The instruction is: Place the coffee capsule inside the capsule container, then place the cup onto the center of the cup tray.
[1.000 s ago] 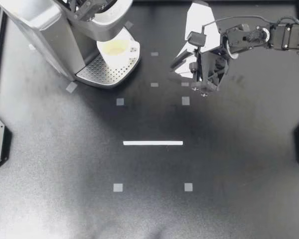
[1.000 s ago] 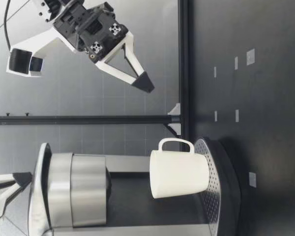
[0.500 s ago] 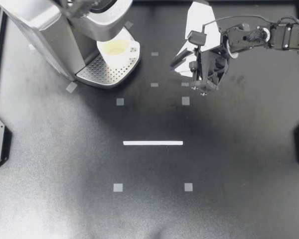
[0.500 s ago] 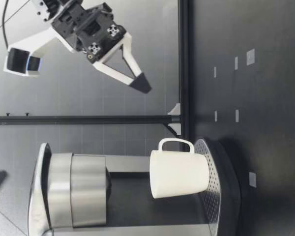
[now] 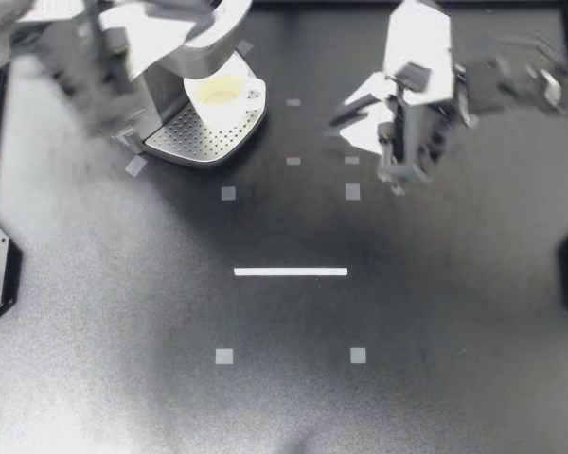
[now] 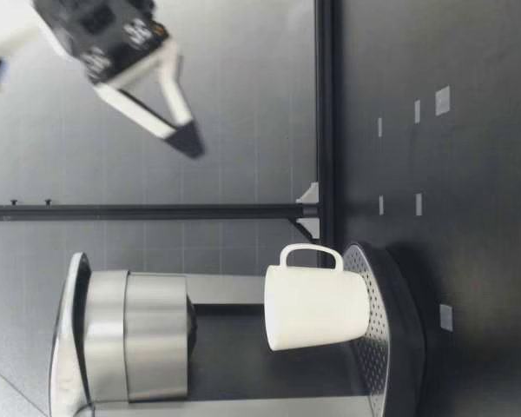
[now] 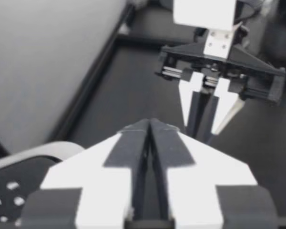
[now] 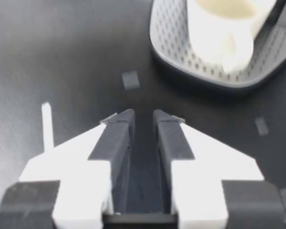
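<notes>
The left gripper (image 5: 175,24) is seen only as a blur over the top of the coffee machine (image 5: 180,137). In the left wrist view its fingers (image 7: 128,143) are pressed together, with nothing held. The right gripper (image 5: 344,113) is held well to the side of the coffee machine, raised and tipped down towards it. Its fingers (image 8: 117,138) are drawn to a narrow slit, with nothing between them.

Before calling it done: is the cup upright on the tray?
Upright: the cup stands base-down on the tray in the low view; top view shows its open mouth.
</notes>
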{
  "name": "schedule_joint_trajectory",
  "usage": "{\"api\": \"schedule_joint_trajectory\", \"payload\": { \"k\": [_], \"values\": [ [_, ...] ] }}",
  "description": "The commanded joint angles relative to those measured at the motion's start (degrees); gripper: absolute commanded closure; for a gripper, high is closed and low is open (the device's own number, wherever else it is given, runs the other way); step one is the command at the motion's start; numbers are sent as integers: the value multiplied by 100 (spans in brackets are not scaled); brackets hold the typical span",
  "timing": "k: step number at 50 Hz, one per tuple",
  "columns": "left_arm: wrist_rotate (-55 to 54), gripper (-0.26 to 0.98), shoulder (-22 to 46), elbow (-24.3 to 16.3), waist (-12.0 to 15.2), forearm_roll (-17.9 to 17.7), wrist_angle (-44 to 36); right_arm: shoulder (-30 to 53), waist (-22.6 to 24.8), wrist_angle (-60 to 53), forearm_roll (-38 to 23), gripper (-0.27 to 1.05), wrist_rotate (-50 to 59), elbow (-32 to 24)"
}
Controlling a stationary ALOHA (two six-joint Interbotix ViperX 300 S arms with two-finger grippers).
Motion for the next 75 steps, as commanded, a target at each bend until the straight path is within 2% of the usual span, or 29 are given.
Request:
{"api": "schedule_joint_trajectory", "payload": {
  "k": [1,13,20,31,38,51,75],
  "values": [
    [-141,59,-290,281,-44,9,-580,-396,281,-448,79,49,26,53],
    [-158,59,-677,1134,-352,53,-1934,-1169,1099,-1564,149,49,316,466],
    [-141,59,-782,1512,-360,53,-2602,-1512,1512,-2127,141,50,527,650],
    [-149,59,-791,1890,-413,44,-3208,-1767,2118,-2654,26,64,686,765],
    [-167,59,-826,2092,-422,35,-3472,-1784,2206,-2760,26,71,712,765],
    [-202,59,-896,2391,-422,35,-3727,-1819,2206,-2769,26,71,791,738],
    [-325,59,-870,2689,-422,9,-4148,-1872,2206,-2848,18,71,791,738]
  ]
}}
